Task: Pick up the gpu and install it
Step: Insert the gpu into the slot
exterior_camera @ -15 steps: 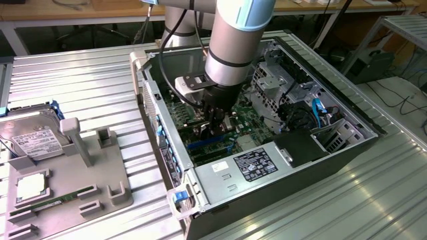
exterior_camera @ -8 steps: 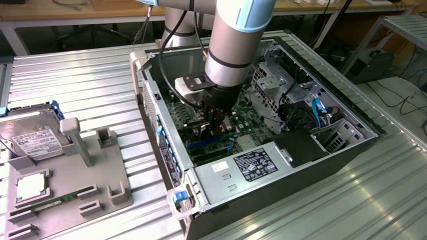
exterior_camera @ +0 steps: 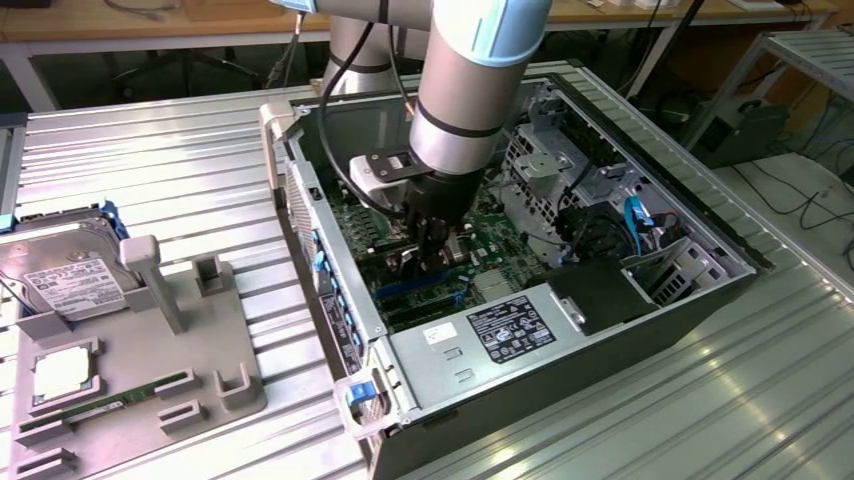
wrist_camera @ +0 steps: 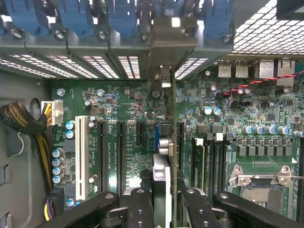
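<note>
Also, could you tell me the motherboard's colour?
The motherboard is green; the wrist view shows it best.

A robotics lab: ribbed metal table (exterior_camera: 160, 170), workbenches (exterior_camera: 134, 25) (cables (exterior_camera: 798, 205) trailing) behind.

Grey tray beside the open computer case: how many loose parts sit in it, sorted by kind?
Hard drive: 1
Silver square chip: 1
Green memory stick: 1
Total in the grey tray: 3
</note>
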Available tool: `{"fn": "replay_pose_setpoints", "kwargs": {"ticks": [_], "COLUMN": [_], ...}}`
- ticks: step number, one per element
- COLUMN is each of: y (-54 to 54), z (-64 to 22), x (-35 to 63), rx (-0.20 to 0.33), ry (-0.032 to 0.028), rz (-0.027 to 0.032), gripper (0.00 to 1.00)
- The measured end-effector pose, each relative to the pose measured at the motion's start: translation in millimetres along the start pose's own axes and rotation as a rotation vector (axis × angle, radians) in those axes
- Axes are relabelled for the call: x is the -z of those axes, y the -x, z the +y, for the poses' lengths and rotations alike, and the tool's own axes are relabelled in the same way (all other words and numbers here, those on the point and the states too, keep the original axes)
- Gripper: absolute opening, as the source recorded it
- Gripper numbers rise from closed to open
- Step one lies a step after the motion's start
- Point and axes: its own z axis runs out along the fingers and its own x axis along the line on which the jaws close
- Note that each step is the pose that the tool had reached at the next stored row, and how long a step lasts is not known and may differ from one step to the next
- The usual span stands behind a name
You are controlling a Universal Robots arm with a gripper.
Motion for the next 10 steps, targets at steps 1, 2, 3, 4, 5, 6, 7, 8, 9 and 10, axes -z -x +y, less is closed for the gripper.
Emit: {"fn": "replay_pose_setpoints", "kwargs": {"ticks": [1, 2, 3, 4, 5, 6, 7, 8, 9, 10], "y": [-0.2, -1.0, -1.7, -2.2, -3.0, -3.4, -3.6, -3.6, -3.6, -3.6], "z": [0.0, 0.0, 0.0, 0.0, 0.1, 0.1, 0.1, 0.1, 0.1, 0.0], "x": [0.0, 0.1, 0.1, 0.1, 0.1, 0.1, 0.2, 0.2, 0.2, 0.2], "rx": [0.000, 0.000, 0.000, -0.001, -0.001, -0.001, -0.001, -0.001, -0.001, -0.001], "ry": [0.0000, 0.0001, 0.0000, 0.0000, 0.0000, 0.0000, 0.0000, 0.0000, 0.0000, 0.0000], "rz": [0.0000, 0.0001, 0.0001, 0.0001, 0.0001, 0.0001, 0.0001, 0.0001, 0.0001, 0.0001], "gripper": [0.28, 0.28, 0.28, 0.28, 0.28, 0.28, 0.28, 0.28, 0.28, 0.28]}}
